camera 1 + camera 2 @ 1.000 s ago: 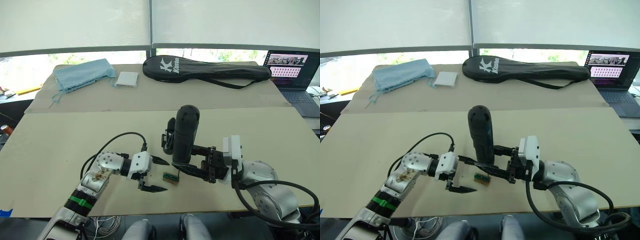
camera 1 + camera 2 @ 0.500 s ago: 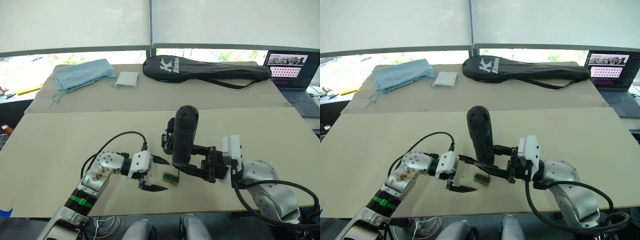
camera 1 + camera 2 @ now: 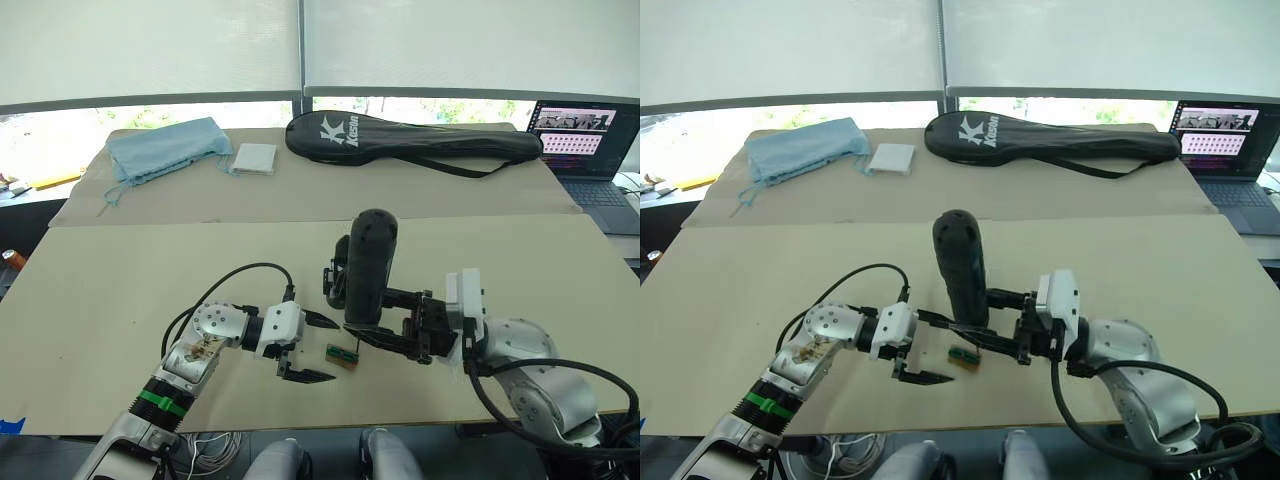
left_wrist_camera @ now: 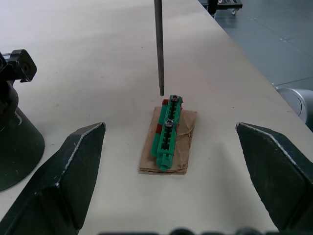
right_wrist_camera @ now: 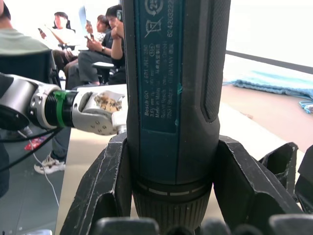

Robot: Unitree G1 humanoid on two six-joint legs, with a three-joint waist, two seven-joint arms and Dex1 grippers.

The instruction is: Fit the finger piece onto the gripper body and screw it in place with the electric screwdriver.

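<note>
Jaws of the right gripper (image 3: 385, 338) are clamping the electric screwdriver (image 3: 367, 268), standing upright over the bench (image 3: 120, 290), its metal bit (image 4: 159, 46) hanging just above a green-topped block (image 4: 166, 132) on a brown pad. Jaws of the left gripper (image 3: 312, 349) are spread wide, empty, flanking that block. Behind the screwdriver, the gripper body (image 3: 334, 278) is sitting partly hidden.

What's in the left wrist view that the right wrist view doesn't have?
Left wrist view: a green block lying on a cardboard scrap, centred between the fingers of the open left pincer, with a thin metal bit ending close by its far end.

Right wrist view: the right pincer shut on the thick body, seated people and a blue cloth.

Both: the electric screwdriver and the table.
</note>
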